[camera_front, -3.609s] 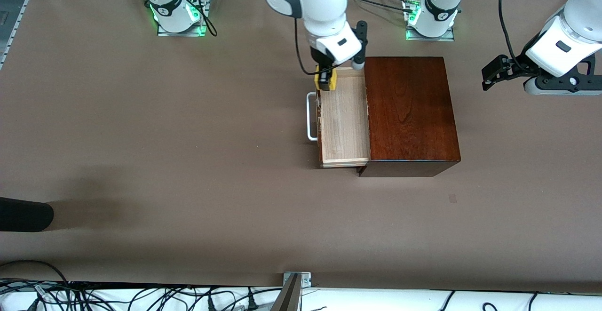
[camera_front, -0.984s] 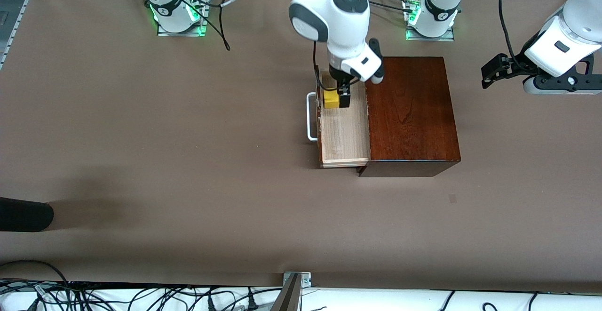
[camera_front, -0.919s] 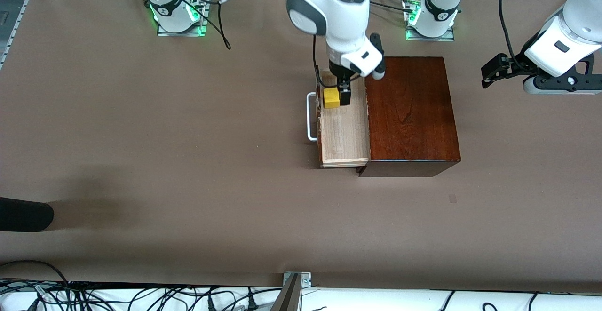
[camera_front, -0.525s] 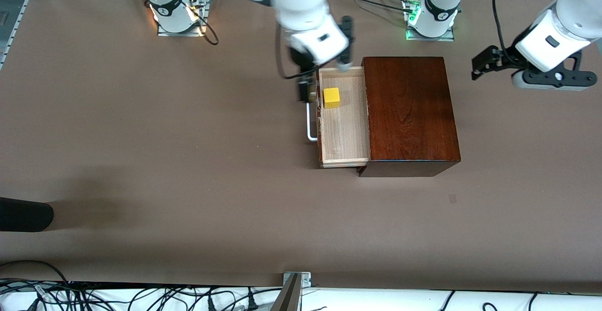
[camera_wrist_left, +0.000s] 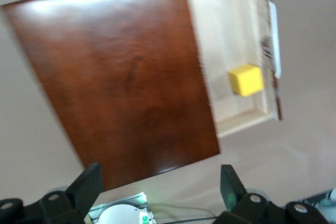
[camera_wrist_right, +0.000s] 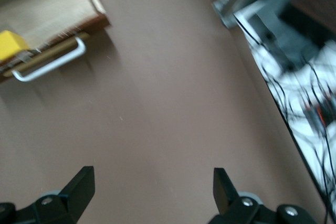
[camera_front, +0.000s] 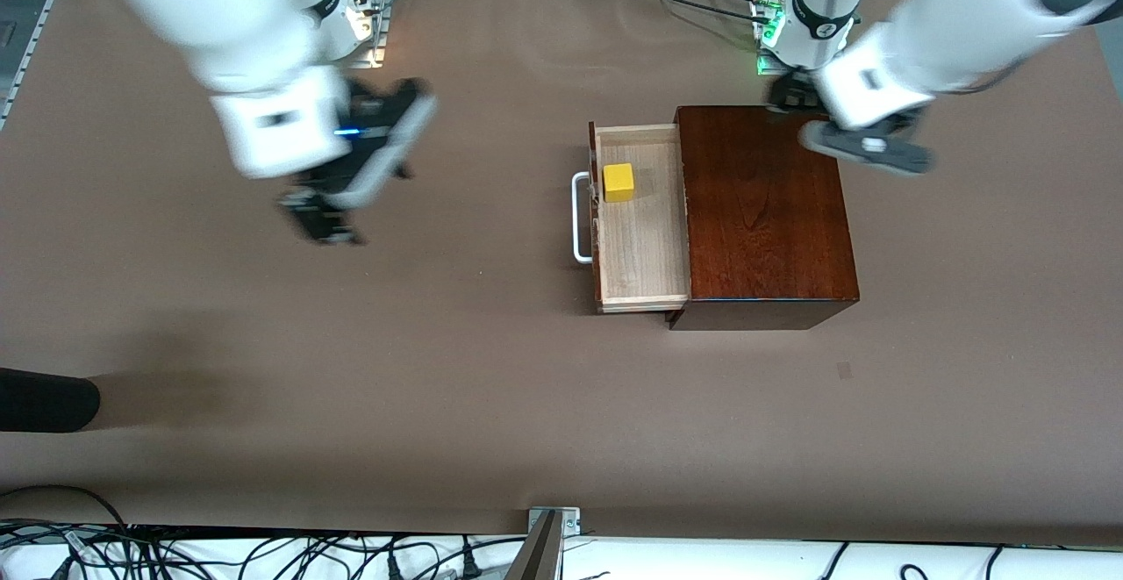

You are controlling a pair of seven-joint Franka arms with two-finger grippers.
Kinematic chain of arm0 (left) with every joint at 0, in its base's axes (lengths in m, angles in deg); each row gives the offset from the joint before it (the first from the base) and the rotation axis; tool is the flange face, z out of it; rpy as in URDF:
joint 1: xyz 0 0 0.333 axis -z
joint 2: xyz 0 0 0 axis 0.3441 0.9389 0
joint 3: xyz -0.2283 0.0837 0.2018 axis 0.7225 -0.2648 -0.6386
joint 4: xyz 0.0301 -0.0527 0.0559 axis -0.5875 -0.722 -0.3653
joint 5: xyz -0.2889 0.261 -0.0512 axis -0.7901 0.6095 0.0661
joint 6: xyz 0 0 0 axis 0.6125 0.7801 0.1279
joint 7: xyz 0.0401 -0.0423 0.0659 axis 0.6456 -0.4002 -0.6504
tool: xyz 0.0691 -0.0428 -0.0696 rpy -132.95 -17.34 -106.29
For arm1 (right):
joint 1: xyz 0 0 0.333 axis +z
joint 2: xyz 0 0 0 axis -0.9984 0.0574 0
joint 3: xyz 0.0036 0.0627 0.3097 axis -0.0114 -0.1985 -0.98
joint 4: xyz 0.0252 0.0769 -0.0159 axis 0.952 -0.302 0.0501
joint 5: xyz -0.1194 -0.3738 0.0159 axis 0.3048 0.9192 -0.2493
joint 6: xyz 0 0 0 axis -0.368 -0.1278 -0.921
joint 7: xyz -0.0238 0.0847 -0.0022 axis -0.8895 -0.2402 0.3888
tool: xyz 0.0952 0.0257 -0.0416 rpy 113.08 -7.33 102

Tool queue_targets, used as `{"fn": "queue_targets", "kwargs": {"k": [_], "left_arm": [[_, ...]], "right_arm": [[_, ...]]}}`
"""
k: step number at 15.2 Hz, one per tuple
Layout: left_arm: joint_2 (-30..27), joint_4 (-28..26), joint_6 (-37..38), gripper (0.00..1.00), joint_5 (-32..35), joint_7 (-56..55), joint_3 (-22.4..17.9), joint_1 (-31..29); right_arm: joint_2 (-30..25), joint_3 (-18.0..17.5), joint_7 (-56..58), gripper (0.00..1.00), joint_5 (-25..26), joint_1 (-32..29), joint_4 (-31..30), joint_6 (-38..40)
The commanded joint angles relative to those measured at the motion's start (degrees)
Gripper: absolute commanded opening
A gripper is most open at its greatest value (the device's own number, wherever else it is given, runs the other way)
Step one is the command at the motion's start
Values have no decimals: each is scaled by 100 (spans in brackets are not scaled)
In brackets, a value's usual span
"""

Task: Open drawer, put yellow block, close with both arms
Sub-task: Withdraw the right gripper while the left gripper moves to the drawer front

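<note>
The drawer point(camera_front: 640, 238) stands pulled out of the dark wooden box point(camera_front: 763, 211), its white handle point(camera_front: 579, 218) toward the right arm's end of the table. The yellow block point(camera_front: 618, 182) lies in the drawer tray, close to the drawer's front. My right gripper point(camera_front: 320, 220) hangs open and empty over bare table, well off from the handle. In the right wrist view my right gripper point(camera_wrist_right: 151, 182) has only table between its fingers, with the block point(camera_wrist_right: 10, 44) and handle point(camera_wrist_right: 50, 64) farther off. My left gripper point(camera_wrist_left: 160, 182) is open, over the box point(camera_wrist_left: 121, 77) corner nearest its base.
Both arm bases point(camera_front: 333, 27) point(camera_front: 803, 36) stand along the table's edge farthest from the front camera. A black object point(camera_front: 44, 400) pokes in at the right arm's end. Cables and a metal bracket point(camera_front: 553, 523) line the edge nearest the front camera.
The right gripper has let go of the yellow block in the drawer and swung away toward its own end of the table. The left arm has moved in over the box.
</note>
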Motion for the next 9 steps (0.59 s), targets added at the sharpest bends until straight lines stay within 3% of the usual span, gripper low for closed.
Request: {"fn": "queue_targets", "kwargs": {"k": [1,4,7,9], "left_arm": [[601,600,127,100,-42,83,303,461],[1181,811,-618,100,290,214,357,1111],[1700,820,-1532,100,538,1345,357,1569],[2078,820,-2043,100,547,2066,348,1833]], "right_arm": [[-972,-106,-90,100,-157,-752,-1166,-12],[-1437,-97,-387,100,-175,-1325,-1755,6],[-2009,113,-1519,100,-157,-1388,-2554,6],[-2090,236,-1733,100,-166,-1388,-2688,23]]}}
